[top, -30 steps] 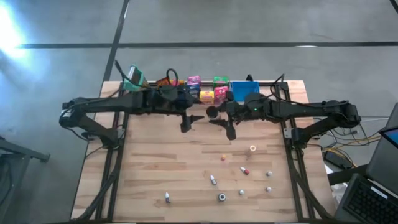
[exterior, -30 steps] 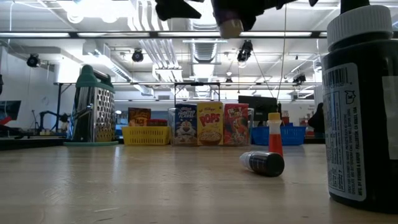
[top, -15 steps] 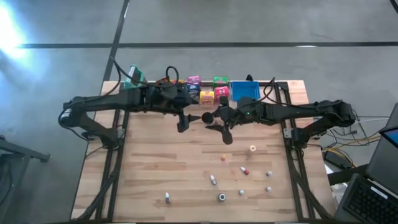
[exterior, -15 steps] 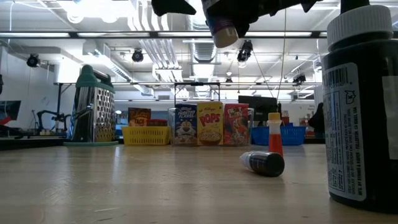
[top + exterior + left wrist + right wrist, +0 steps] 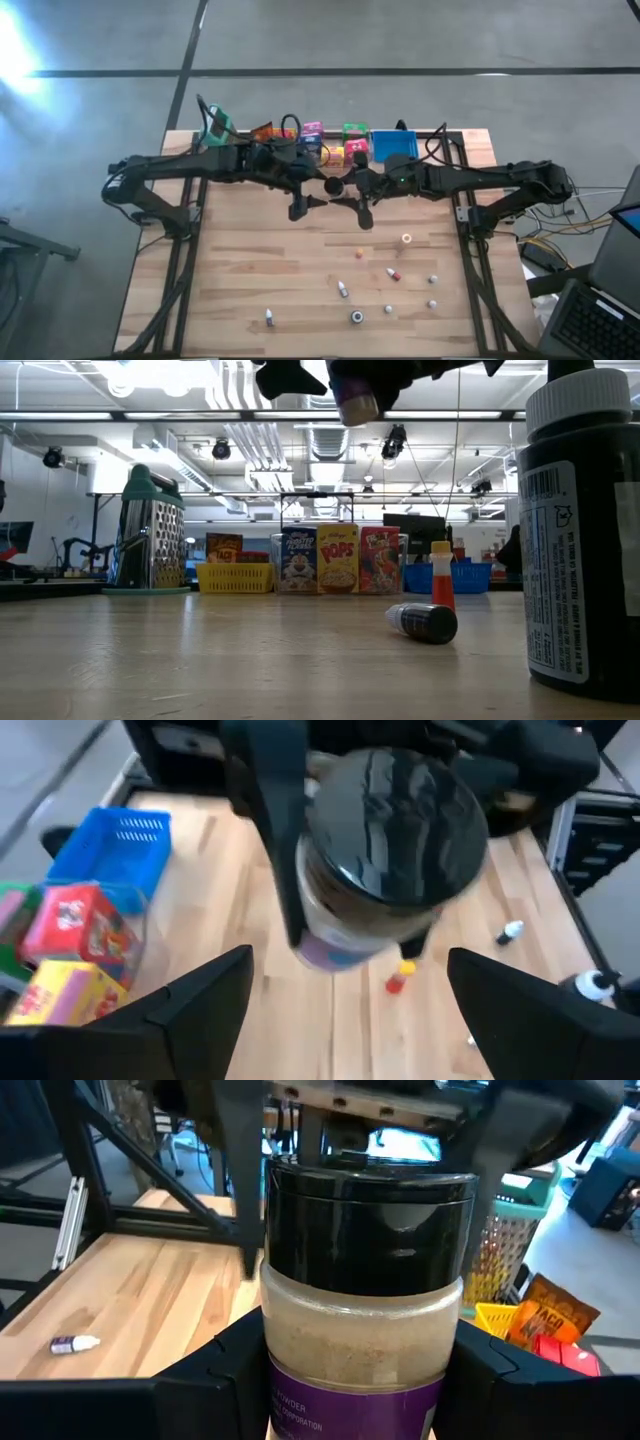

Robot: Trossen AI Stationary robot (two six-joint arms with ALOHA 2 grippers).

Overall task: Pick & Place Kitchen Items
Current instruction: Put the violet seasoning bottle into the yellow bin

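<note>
**A:** Where was the purple-labelled jar [image 5: 362, 1310]?

**B:** In the air above the middle of the table [image 5: 250, 280], toward its back half. The right gripper [image 5: 345, 187] had its fingers shut against the jar's sides, below the black lid. The left gripper [image 5: 310, 190] faced that lid with its fingers spread wide on either side of it, not gripping.

**A:** What stood around them?

**B:** Along the back edge ran a row: a grater [image 5: 151, 530] at the left, then a yellow basket [image 5: 235, 577], the cereal boxes [image 5: 338, 560] and a blue basket [image 5: 392, 144]. From above, both arms reached inward just in front of that row, and the left gripper hung near the boxes.

**A:** And lower down?

**B:** The near right part of the table was strewn with small bottles [image 5: 343, 289], well apart from both grippers. One dark bottle [image 5: 424, 622] lay on its side, with a red, yellow-capped bottle [image 5: 441, 580] upright behind it. A tall dark container [image 5: 580, 530] stood very close to the low camera, blocking the right of that view.

**A:** Any open room?

**B:** The near left part of the table was bare wood but for one small white-tipped bottle. The frame rails [image 5: 185, 250] ran down both sides of the table.
</note>
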